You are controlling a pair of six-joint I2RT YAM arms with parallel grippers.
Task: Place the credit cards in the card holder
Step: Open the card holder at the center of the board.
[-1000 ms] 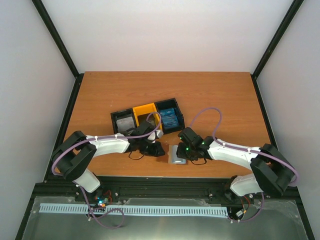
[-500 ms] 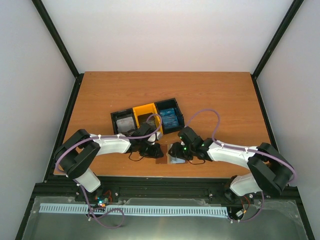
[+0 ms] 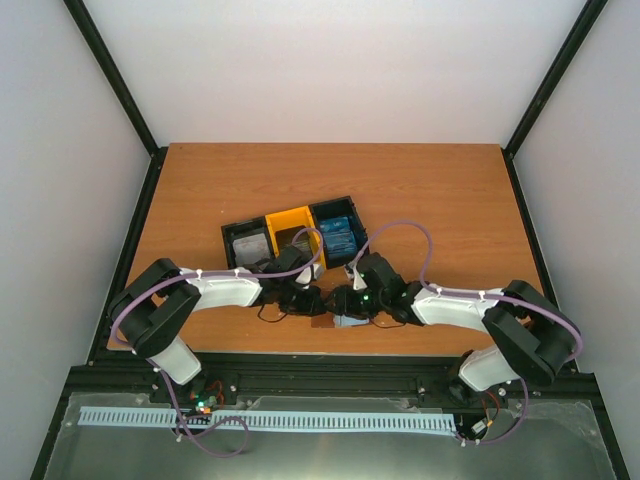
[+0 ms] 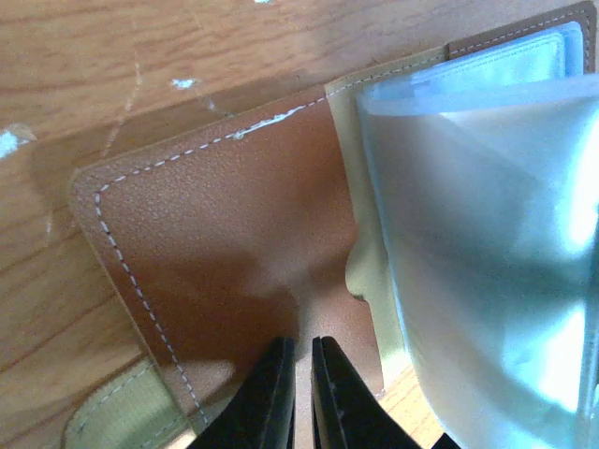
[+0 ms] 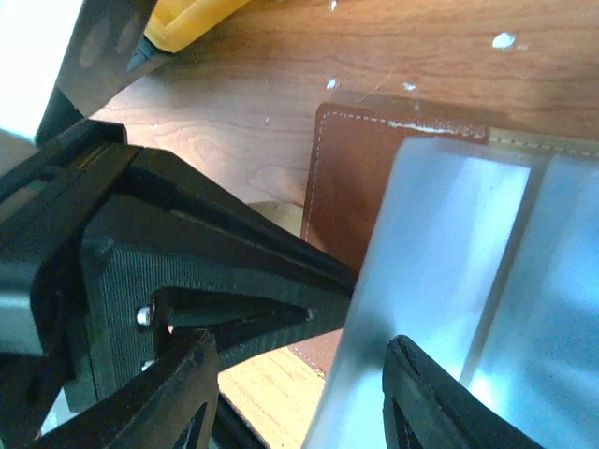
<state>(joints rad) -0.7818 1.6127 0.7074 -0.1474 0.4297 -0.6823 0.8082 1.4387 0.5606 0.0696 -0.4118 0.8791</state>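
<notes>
The card holder (image 3: 338,320) lies open near the table's front edge, brown leather (image 4: 215,234) outside and pale blue-grey pockets (image 4: 487,234) inside. My left gripper (image 3: 312,300) is shut, and its tips (image 4: 302,344) press down on the brown flap. My right gripper (image 3: 346,300) is open over the wallet; a raised pale pocket leaf (image 5: 468,243) stands between its fingers (image 5: 299,346). The left gripper's black body (image 5: 187,253) is right beside it. The credit cards lie in the tray: whitish-grey (image 3: 248,246), dark (image 3: 292,238) and blue (image 3: 338,236). Neither gripper holds a card.
The black-and-yellow three-compartment tray (image 3: 295,215) stands just behind both grippers. The two grippers are almost touching above the wallet. The table's front edge (image 3: 330,350) runs close below the wallet.
My right gripper has moved left toward the left gripper. The wallet has stayed about where it was, and a pocket leaf is lifted. The left gripper has barely moved.
</notes>
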